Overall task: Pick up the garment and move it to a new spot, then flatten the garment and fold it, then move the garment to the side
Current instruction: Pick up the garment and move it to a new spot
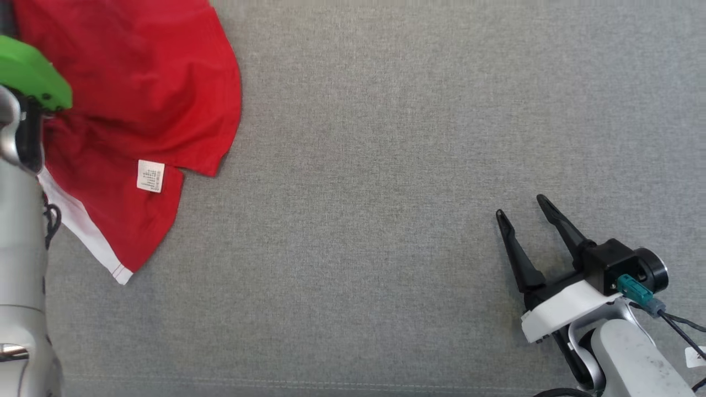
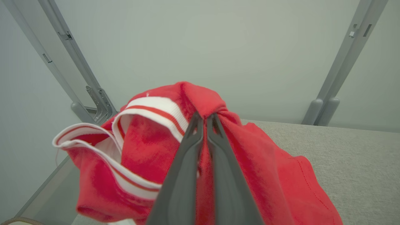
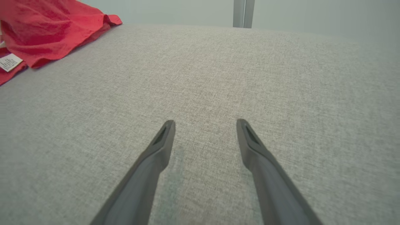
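While left gripper (image 2: 204,120) clamps tight on a bunched fold of red garment (image 2: 265,162) to carry it, right gripper (image 1: 519,205) idles wide open, empty, low and close to desk (image 1: 386,165).

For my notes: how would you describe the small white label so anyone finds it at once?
On the grey surface, find the red garment at the head view's upper left. The label is a small printed white rectangle on it, unlike the long plain white trim nearby.

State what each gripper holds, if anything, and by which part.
Left gripper: red garment, pinched at a bunched fold beside its striped band. Right gripper: nothing.
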